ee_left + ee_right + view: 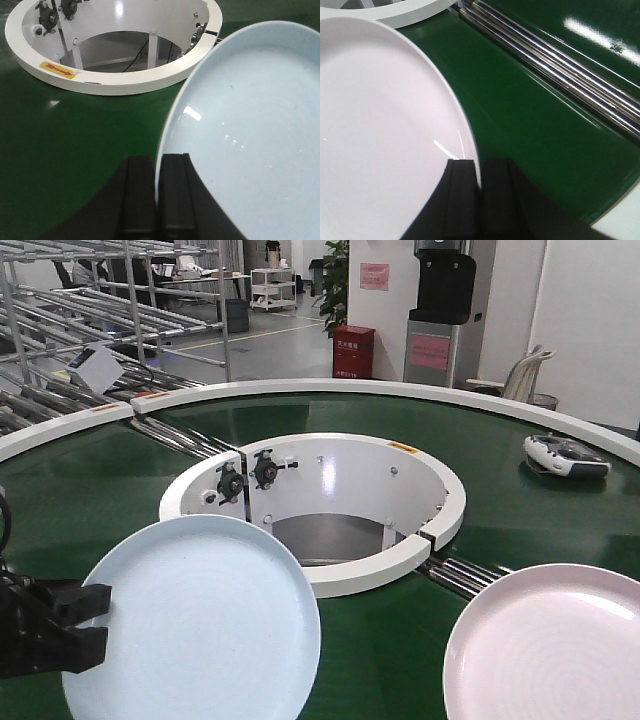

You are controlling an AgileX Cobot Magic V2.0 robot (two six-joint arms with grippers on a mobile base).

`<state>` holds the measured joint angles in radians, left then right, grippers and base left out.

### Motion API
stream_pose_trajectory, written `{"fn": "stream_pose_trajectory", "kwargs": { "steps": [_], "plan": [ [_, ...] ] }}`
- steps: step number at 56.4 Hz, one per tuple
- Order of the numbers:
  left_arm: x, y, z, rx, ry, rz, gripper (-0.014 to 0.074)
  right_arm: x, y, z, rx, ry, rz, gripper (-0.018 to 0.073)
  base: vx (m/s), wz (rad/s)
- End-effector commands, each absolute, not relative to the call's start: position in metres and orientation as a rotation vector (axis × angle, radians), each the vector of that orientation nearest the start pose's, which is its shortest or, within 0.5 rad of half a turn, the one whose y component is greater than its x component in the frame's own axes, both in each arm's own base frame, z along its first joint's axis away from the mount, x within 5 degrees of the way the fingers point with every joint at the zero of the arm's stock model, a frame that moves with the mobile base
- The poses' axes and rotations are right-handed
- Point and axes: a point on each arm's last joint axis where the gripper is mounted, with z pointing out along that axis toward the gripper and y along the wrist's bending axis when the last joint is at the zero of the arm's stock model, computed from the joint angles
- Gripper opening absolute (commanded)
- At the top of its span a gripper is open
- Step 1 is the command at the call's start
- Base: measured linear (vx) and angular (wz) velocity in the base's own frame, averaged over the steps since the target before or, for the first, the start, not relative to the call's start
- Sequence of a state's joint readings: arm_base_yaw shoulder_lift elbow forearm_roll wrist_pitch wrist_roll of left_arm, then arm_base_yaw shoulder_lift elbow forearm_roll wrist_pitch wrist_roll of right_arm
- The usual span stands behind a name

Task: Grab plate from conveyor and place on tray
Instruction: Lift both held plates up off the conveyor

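The left gripper [156, 170] pinches the pale blue plate [250, 125] by its rim, near the inner edge of the conveyor [385, 650]. The right gripper [480, 170] pinches the pink plate [380, 125], possibly lifted.

Glossy dark-green conveyor [100, 490], white central ring [350, 575], steel rollers [465, 575] at joins; white handheld device [566, 455] lying on belt

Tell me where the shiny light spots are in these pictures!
Front view: a white glare patch on the inner wall of the white ring. Left wrist view: a bright streak on the light blue plate and a small gleam on the green conveyor belt. Right wrist view: a thin streak on the pink plate, a big glare patch on the belt, and gleaming steel rollers.
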<state>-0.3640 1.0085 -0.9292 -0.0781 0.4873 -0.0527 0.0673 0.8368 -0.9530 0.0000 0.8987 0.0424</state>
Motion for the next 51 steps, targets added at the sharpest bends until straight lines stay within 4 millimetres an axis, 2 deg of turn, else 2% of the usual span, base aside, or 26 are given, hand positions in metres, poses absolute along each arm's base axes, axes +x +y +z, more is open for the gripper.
{"fn": "stream_pose_trajectory", "kwargs": {
  "steps": [1, 51],
  "plan": [
    [0.1966, -0.0787, 0.3861, 0.238, 1.917, -0.374, 0.0004, 0.1518, 0.0091, 0.3876, -0.023, 2.159, 0.057, -0.0012, 0.00, 0.00],
    [0.1966, -0.0787, 0.3861, 0.238, 1.917, -0.374, 0.0004, 0.1527, 0.0092, 0.3871, -0.023, 2.162, 0.057, -0.0012, -0.03, -0.05]
  ]
}}
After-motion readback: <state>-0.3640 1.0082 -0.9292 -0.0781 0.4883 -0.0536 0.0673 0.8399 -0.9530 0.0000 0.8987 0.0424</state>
